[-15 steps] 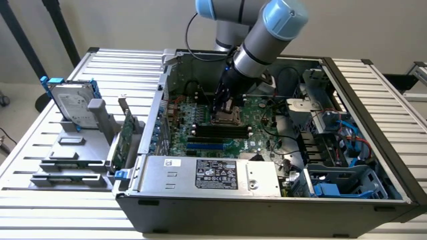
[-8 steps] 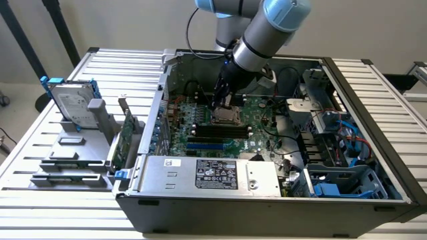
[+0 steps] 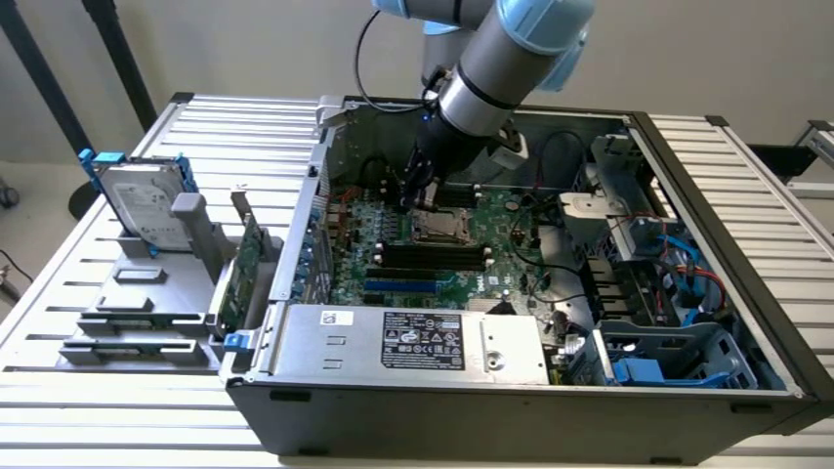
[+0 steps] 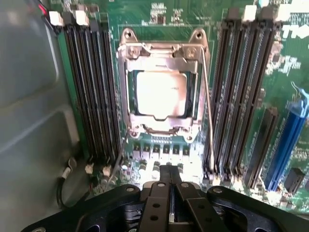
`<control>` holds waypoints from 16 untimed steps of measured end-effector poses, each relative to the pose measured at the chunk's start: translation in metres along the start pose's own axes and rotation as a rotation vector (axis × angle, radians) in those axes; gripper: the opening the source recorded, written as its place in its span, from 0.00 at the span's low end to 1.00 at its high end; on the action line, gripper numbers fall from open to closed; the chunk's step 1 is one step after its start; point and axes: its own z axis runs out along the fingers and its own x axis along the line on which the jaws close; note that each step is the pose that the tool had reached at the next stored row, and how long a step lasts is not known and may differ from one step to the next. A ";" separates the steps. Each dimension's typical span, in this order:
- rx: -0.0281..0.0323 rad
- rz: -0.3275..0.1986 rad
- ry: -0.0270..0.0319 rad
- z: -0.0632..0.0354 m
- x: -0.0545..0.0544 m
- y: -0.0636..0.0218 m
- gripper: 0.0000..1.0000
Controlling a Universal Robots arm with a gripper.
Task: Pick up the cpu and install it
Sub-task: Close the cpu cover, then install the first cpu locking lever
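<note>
The cpu (image 4: 161,94), a pale silver square, lies flat inside the metal socket frame (image 4: 126,87) on the green motherboard (image 4: 159,14). In the exterior view the cpu (image 3: 440,227) sits mid-board inside the open computer case (image 3: 521,396). My gripper (image 4: 170,186) hovers above the board just beside the socket, its black fingers shut together with nothing between them. From the exterior view the gripper (image 3: 420,202) hangs low over the board, just above the socket's far corner on the exterior view's left.
Black memory slots (image 4: 91,92) flank the socket on both sides. A blue expansion slot (image 4: 287,140) lies further out. Outside the case, a hard drive with blue rails (image 3: 137,205) stands in a grey rack. Cables and a drive cage (image 3: 651,254) crowd the case's right side.
</note>
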 end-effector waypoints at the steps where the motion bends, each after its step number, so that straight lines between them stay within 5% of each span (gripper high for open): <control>1: 0.0000 0.000 0.0003 -0.0004 0.000 -0.0022 0.11; 16: 0.0001 -0.002 0.0052 -0.0013 0.000 -0.0056 0.11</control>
